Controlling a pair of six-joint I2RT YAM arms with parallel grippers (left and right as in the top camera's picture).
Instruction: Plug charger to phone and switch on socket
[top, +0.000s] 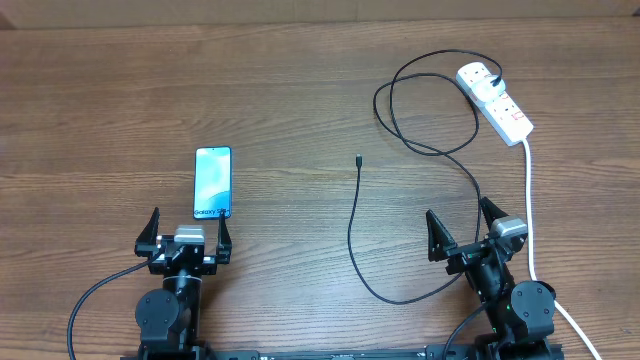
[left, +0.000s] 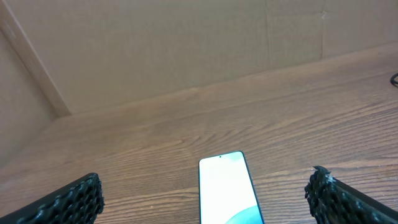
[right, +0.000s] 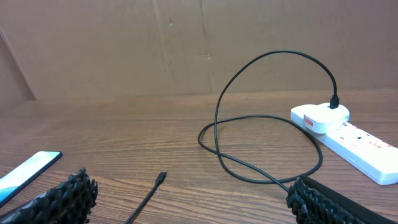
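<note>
The phone (top: 212, 182) lies flat left of centre, light-blue screen up, just beyond my left gripper (top: 186, 234), which is open and empty; the phone also shows in the left wrist view (left: 227, 190). The charger (top: 352, 225) is a thin black cable with its connector tip (top: 358, 160) lying free mid-table, looping back to a white plug (top: 478, 78) in the socket (top: 497, 102) at the far right. My right gripper (top: 462, 232) is open and empty, to the right of the tip (right: 161, 178). The socket shows in the right wrist view (right: 351, 137).
The socket's thick white cord (top: 530, 215) runs down the right side past my right arm. A brown cardboard wall (right: 186, 43) stands at the back of the wooden table (top: 280, 110).
</note>
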